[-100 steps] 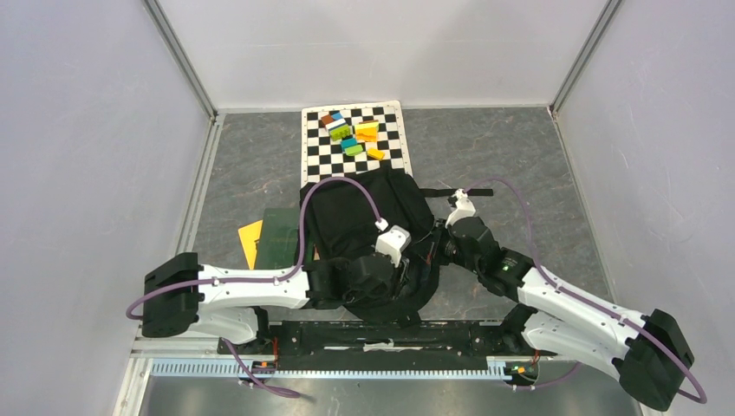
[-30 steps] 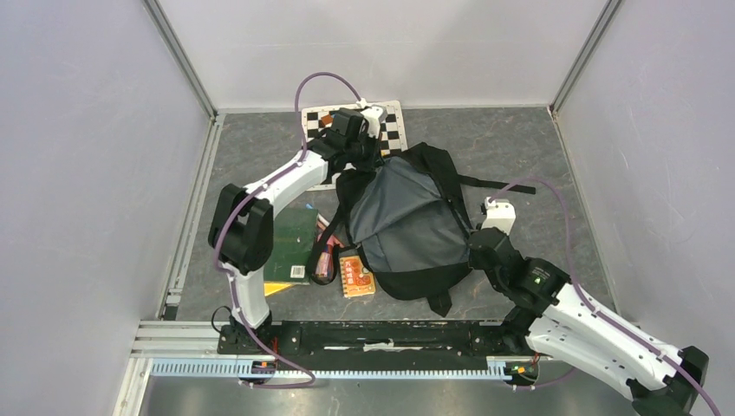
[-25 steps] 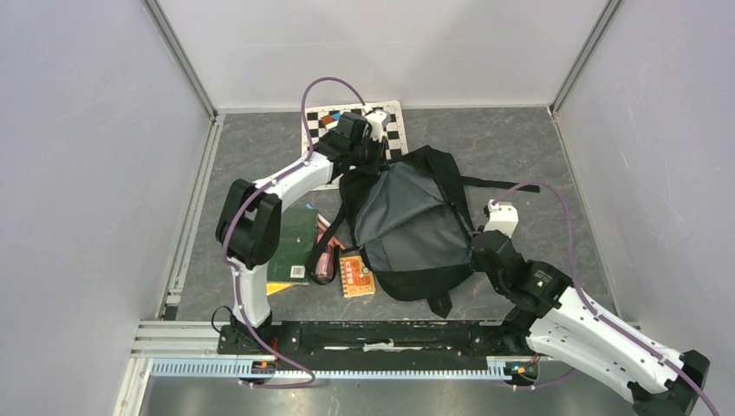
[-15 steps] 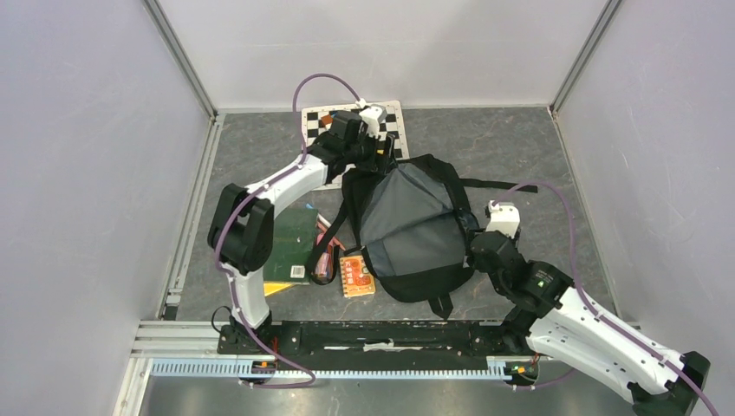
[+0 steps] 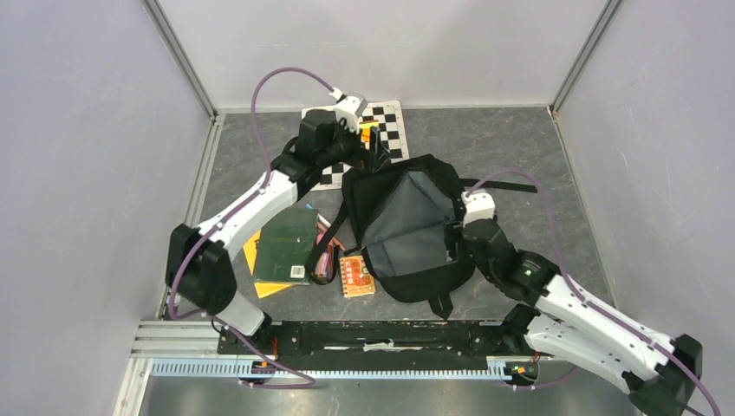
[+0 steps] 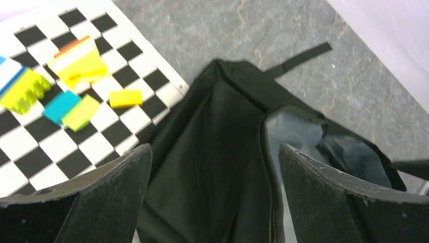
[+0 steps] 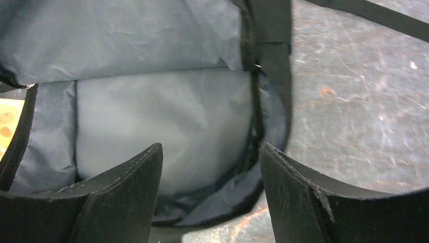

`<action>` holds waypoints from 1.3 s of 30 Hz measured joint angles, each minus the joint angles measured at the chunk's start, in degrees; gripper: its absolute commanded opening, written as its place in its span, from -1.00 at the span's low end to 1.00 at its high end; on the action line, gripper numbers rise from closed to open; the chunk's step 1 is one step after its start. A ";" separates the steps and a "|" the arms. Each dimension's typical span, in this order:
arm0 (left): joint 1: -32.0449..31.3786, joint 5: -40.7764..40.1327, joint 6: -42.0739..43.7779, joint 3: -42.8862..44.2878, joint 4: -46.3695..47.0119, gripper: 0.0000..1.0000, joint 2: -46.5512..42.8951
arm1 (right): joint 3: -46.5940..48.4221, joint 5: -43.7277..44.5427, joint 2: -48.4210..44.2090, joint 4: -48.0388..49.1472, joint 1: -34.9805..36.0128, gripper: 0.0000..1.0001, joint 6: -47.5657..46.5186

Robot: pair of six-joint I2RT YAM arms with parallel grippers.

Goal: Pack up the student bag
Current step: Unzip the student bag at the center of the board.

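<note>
Grey stone-look table (image 5: pixel 537 165), white walls round it. Bag (image 5: pixel 407 230) lies mid-table, mouth open, grey lining showing, one strap trailing right. L gripper (image 6: pixel 213 148) hangs over bag's far edge, by the checkered mat (image 6: pixel 30 147) w/ coloured blocks (image 6: pixel 76 58); jaws spread wide, nothing btwn them. R gripper (image 7: pixel 211 147) sits at bag's right rim, facing into the mouth; jaws apart, empty. Green notebook (image 5: pixel 286 247) + orange spiral notebook lie left of bag.

White-black arms (image 5: pixel 251 204), seemingly purple cables (image 5: pixel 293 68)
</note>
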 measured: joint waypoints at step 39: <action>8.94 -29.73 -21.92 -34.58 -23.67 0.99 -25.83 | 33.42 -25.22 67.19 24.94 -9.38 0.78 -11.06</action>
